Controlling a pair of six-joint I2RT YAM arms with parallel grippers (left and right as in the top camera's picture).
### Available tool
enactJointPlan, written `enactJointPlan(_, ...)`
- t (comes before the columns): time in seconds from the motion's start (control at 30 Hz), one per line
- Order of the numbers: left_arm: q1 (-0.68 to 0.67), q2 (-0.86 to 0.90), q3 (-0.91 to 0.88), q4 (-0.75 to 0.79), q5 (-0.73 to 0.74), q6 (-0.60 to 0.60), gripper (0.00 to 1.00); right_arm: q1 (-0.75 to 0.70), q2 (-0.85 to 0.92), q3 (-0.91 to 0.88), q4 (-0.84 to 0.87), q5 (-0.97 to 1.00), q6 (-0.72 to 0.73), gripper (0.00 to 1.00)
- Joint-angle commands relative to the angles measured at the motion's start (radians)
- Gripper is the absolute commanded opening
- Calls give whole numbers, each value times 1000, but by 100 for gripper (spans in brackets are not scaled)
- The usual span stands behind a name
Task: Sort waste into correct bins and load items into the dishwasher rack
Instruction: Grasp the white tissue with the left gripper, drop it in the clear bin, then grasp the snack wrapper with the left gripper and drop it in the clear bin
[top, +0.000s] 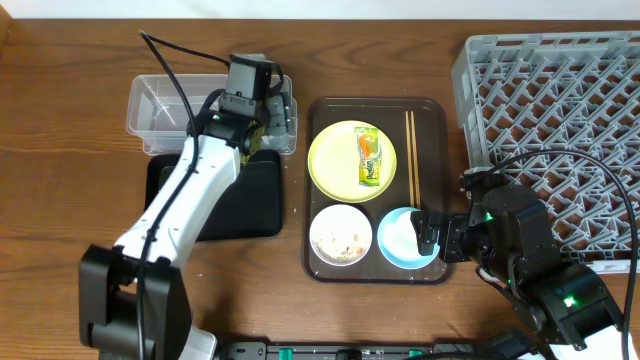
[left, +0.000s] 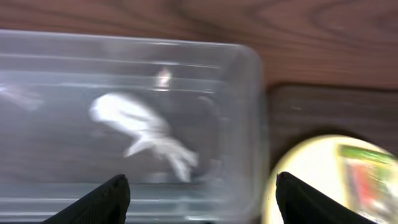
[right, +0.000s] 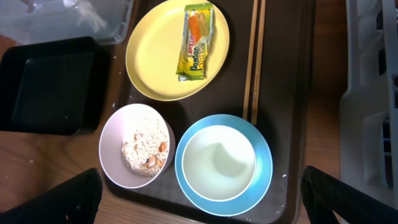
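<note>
**Left gripper (left: 199, 198) and right gripper (right: 202, 190) both agape**

Dishwasher rack (top: 560, 100) sits at 3 o'clock. Clear tub (left: 250, 118) holds a white scrap (left: 146, 134). Yellow plate (right: 155, 62) carries a "Pandan" wrapper (right: 197, 40). Light-blue bowl (right: 265, 155) lies under the right gripper; white bowl (right: 109, 140) at its 9 o'clock holds rice crumbs (right: 144, 154).

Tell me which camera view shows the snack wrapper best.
Right wrist view: the snack wrapper lies close, sharp and whole on the yellow plate, its print readable. Overhead shows it whole but small. Left wrist catches only a blurred part at the frame's right edge.
</note>
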Motion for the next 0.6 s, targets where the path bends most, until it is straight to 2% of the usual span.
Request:
enactJointPlan(0.0,-80,-61,12,-11,172,13,74,-3,-2,19,-2,6,8,99)
enactJointPlan(0.23,-295,54,-9,-23,101,12,71,-3,-2,19,-8,6,8,99)
enactJointPlan(0.37,-337,169,-9,11,101,-5,71,-3,-2,19,-8,6,8,99)
enactJointPlan(0.47,-338,245,-9,32,103,-62,70,-3,-2,19,-8,6,8,99)
enactJointPlan(0.57,-338,299,-9,66,151,-78,63,-3,-2,19,-8,6,8,99)
